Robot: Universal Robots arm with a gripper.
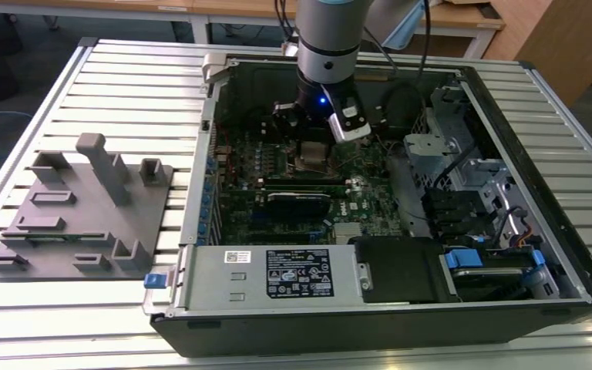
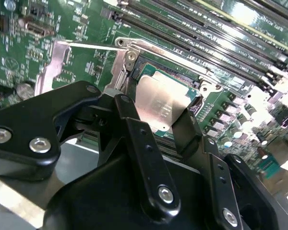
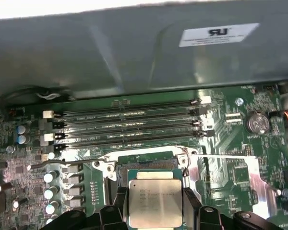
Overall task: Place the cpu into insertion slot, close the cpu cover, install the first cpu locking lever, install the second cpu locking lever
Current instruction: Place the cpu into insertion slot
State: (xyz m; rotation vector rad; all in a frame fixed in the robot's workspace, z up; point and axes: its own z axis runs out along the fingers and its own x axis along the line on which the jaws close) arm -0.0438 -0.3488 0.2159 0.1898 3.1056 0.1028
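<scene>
My gripper (image 3: 155,192) is shut on the cpu (image 3: 155,203), a flat silver-grey square held by two opposite edges between the black fingers (image 3: 122,207). It hangs right at the insertion slot (image 3: 145,166), a dark square socket with a silvery rim; I cannot tell whether the chip touches it. The cpu cover (image 3: 230,178), a silvery windowed frame, lies flipped open beside the socket. A thin wire lever (image 3: 55,165) sticks out on the other side. The second wrist view shows the cpu (image 2: 165,100), gripper (image 2: 158,117), socket (image 2: 151,67) and open cover (image 2: 55,62). In the exterior view the gripper (image 1: 310,137) is inside the case.
Long black memory slots (image 3: 129,125) run just beyond the socket, with the grey case wall (image 3: 134,52) behind them. A coin battery (image 3: 258,122) sits near the cover. The power supply (image 1: 275,271) and drive cage (image 1: 481,193) fill the case; a grey fixture (image 1: 75,208) stands on the exterior view's left.
</scene>
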